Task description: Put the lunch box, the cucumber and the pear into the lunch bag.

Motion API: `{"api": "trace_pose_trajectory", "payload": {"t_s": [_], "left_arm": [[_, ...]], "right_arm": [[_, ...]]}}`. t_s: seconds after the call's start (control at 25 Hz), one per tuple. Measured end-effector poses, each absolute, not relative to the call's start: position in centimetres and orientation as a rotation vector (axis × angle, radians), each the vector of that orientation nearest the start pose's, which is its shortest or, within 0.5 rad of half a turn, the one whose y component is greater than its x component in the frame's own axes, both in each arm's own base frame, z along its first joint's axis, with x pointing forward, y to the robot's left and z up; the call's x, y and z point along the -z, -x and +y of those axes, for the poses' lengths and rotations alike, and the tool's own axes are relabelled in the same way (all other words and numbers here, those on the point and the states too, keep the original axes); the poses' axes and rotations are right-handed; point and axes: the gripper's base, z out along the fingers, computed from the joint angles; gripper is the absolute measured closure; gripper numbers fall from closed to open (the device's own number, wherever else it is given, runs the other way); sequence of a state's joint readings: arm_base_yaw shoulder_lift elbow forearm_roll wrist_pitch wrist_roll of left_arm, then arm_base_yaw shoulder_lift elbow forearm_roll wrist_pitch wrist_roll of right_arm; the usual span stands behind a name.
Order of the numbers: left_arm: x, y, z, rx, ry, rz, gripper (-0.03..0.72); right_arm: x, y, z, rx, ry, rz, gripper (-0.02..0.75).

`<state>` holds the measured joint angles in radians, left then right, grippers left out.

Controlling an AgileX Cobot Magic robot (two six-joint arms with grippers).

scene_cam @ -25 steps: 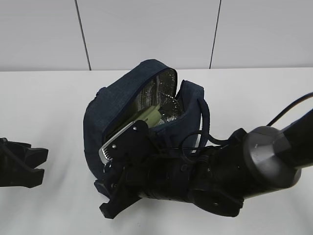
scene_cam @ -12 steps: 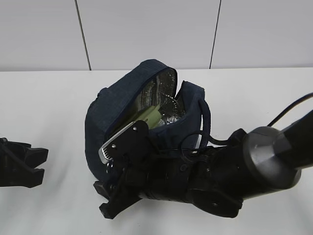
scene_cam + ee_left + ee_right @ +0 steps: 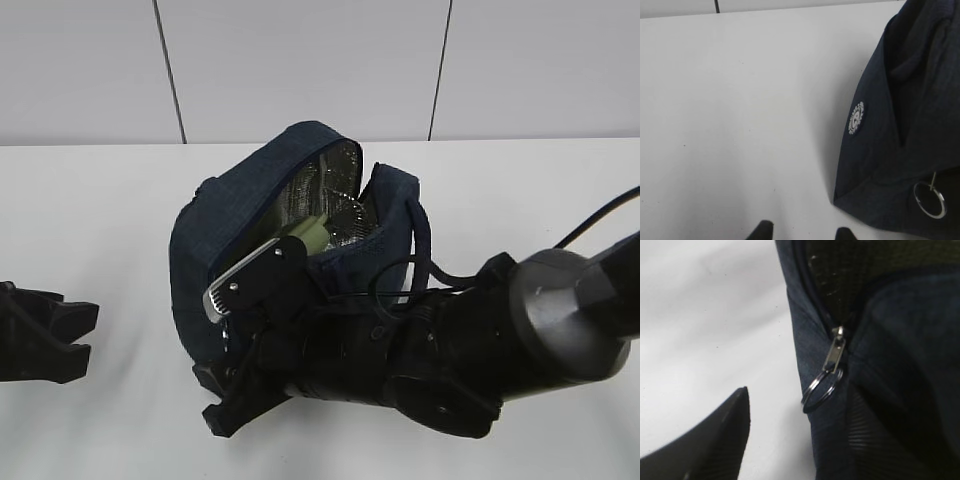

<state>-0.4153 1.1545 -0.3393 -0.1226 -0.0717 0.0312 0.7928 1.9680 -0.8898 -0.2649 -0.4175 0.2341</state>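
The lunch bag (image 3: 255, 220) sits mid-table with its top unzipped, so the silver foil lining (image 3: 335, 195) shows. A pale green bit, looks like the lunch box (image 3: 308, 236), pokes up inside the opening. Cucumber and pear aren't anywhere I can see. The right gripper (image 3: 240, 330) is pressed right up against the near side of the bag, jaws spread apart with nothing in them; the zipper's ring pull (image 3: 821, 386) hangs just beside one finger. The left gripper (image 3: 45, 335) hovers above the table (image 3: 100, 220) well off to the left, jaws partly apart, empty.
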Motion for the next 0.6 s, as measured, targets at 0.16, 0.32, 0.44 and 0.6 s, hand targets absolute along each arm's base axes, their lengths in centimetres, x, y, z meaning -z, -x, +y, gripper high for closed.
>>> {"api": "trace_pose_trajectory", "payload": {"t_s": [0.16,0.32,0.44,0.6], "left_arm": [[-19.08,-17.87,-7.79,0.267,-0.357,2.212,0.449],[-19.08,-17.87,-7.79,0.267,-0.357,2.212,0.449],[-19.08,-17.87,-7.79,0.267,-0.356,2.213,0.449],[-19.08,-17.87,-7.79,0.267,-0.356,2.213,0.449]], "right_arm": [[-12.17,-25.75,27.56,-0.562,0.926,1.998,0.261],[-12.17,-25.75,27.56,-0.562,0.926,1.998,0.290],[-12.17,-25.76,27.55,-0.563,0.924,1.999,0.306],[-11.90,-25.97,27.74,-0.566,0.912,2.003,0.308]]}}
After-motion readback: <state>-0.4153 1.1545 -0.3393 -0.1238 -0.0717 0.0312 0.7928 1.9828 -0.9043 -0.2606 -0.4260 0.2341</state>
